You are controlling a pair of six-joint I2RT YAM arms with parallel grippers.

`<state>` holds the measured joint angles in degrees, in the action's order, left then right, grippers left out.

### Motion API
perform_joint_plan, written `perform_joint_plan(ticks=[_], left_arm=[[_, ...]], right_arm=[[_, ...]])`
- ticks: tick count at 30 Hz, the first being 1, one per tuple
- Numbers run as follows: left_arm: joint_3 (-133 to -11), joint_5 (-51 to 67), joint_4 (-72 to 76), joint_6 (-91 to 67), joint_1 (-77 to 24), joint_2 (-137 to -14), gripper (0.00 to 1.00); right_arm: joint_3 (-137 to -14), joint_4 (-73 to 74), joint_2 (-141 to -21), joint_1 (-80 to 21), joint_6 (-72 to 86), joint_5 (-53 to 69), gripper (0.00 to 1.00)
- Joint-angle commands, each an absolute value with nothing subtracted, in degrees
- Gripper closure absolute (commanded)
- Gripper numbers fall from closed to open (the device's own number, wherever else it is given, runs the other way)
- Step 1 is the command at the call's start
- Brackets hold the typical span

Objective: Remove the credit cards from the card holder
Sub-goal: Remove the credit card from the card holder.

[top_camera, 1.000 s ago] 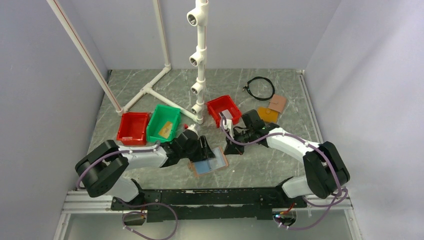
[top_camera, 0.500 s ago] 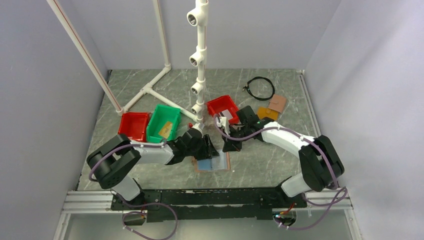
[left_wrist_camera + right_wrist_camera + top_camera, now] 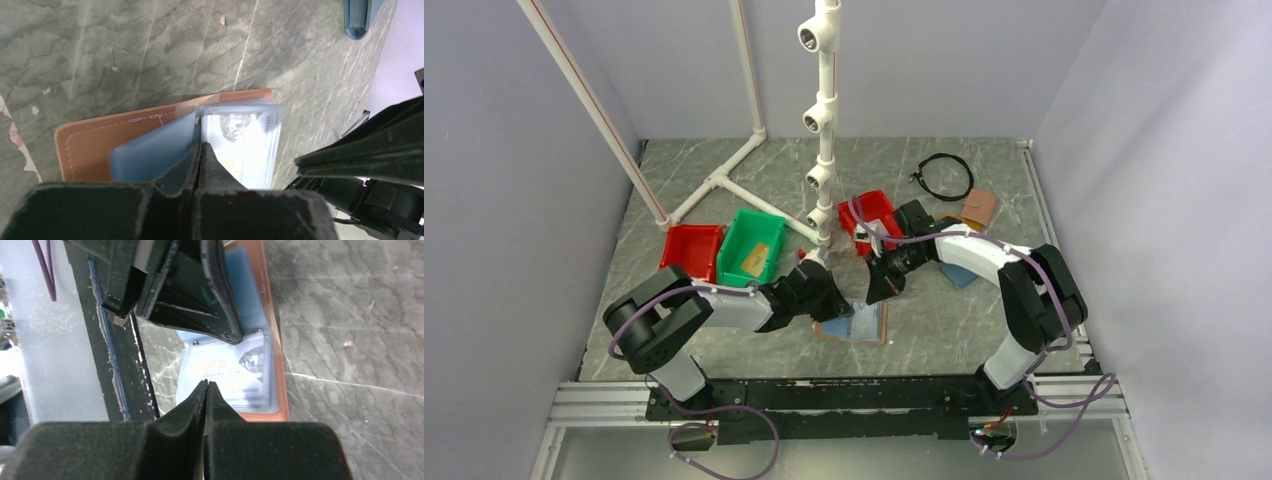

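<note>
The card holder (image 3: 872, 327) lies open on the table, tan leather (image 3: 95, 145) outside, light blue sleeves (image 3: 150, 157) inside. A white credit card (image 3: 235, 372) printed "VIP" sits in its clear sleeve, also seen from the left wrist (image 3: 245, 145). My left gripper (image 3: 201, 145) is shut, tips pressed at the seam between the blue leaf and the card sleeve (image 3: 836, 300). My right gripper (image 3: 206, 384) is shut, tips just above the sleeve's open edge (image 3: 879, 290). A gold-tan card (image 3: 755, 259) lies in the green bin (image 3: 742, 232).
Two red bins (image 3: 686, 262) (image 3: 876, 204) flank the green one. A white pipe frame (image 3: 824, 120) rises behind them. A teal-blue wallet (image 3: 957, 274) lies under the right arm, a brown wallet (image 3: 977, 208) and black cable loop (image 3: 946, 175) sit further back.
My left gripper has shut over the holder's inner leaves. The right arm swung back and left, uncovering the teal-blue wallet. The holder shifted slightly right.
</note>
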<state>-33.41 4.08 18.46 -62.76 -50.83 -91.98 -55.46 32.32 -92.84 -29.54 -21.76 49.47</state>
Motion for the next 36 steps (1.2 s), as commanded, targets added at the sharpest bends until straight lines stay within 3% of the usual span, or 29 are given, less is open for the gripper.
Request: perform_joint_plan(ticks=[1,25,36], left_arm=[[-30.60,0.49,16.13,-62.79,-51.17,-94.13,1.00],[-27.38,-2.55,18.24,-63.91,-51.08,-93.17,1.00],[-26.39,-1.36,20.79,-63.94,-51.14,-93.16,1.00]], right_arm=[[-59.13,37.85,-94.71,-27.95,-19.59,54.01,0.98],[-59.29,41.25,-94.84,-28.93,-26.55,47.04,0.96],[-58.59,37.39,-96.63,-31.45,-21.62,43.77,0.93]])
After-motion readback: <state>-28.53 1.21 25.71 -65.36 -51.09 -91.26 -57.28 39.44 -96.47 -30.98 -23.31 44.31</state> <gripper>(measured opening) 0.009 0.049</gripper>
